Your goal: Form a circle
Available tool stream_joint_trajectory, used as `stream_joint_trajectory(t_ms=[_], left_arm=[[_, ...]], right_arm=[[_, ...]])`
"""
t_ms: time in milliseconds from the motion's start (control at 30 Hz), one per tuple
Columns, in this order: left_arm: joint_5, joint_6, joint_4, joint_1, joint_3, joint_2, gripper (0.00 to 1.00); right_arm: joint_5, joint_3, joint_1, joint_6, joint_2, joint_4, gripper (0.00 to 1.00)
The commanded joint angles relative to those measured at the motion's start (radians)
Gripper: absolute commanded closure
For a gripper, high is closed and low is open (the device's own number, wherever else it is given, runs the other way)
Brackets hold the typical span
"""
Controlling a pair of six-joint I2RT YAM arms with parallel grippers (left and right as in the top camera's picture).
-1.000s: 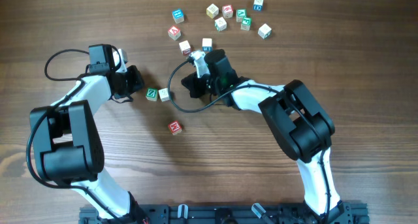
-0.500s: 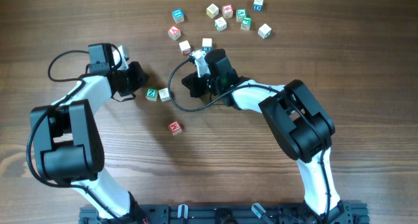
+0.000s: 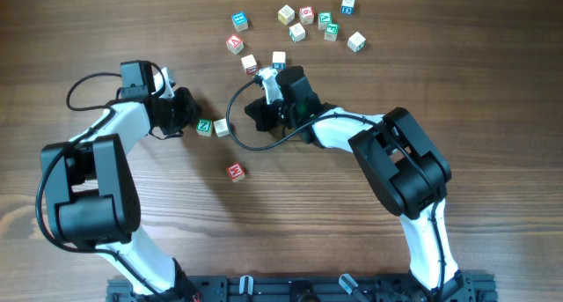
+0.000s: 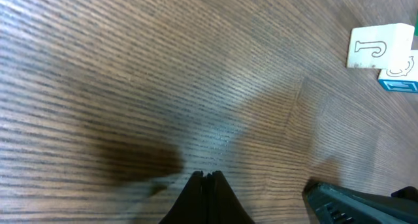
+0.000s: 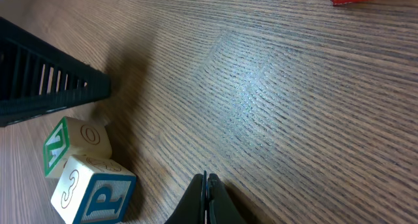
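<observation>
Small lettered cubes lie loosely scattered on the wooden table. Several cluster at the back. A green cube and a white cube sit side by side mid-table, and a red cube lies alone nearer the front. My left gripper is shut and empty, just left of the green cube. My right gripper is also shut and empty, right of the white cube. In the right wrist view the green cube and a blue P cube lie left of the shut gripper. The left gripper hovers over bare wood.
A cream cube with a J shows at the top right of the left wrist view, with a dark gripper body low on the right. Black cables loop beside both arms. A black rail runs along the table's front edge.
My left gripper's jaws have closed fully and the arm has edged slightly to the right. The right arm and the cubes have not moved.
</observation>
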Motion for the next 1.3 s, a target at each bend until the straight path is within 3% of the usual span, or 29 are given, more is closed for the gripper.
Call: stream_joint_trajectory(t_ms=[0,1267], left_arm=[[0.016,-0.009,-0.013,-0.001,-0.007,0.016,0.96],[0.061,-0.009,-0.033,-0.001,-0.007,0.016,0.96]], right_arm=[[0.032,-0.003,0.000,0.007,0.019,-0.013,0.96],[0.032,-0.003,0.000,0.007,0.019,-0.016,0.96]])
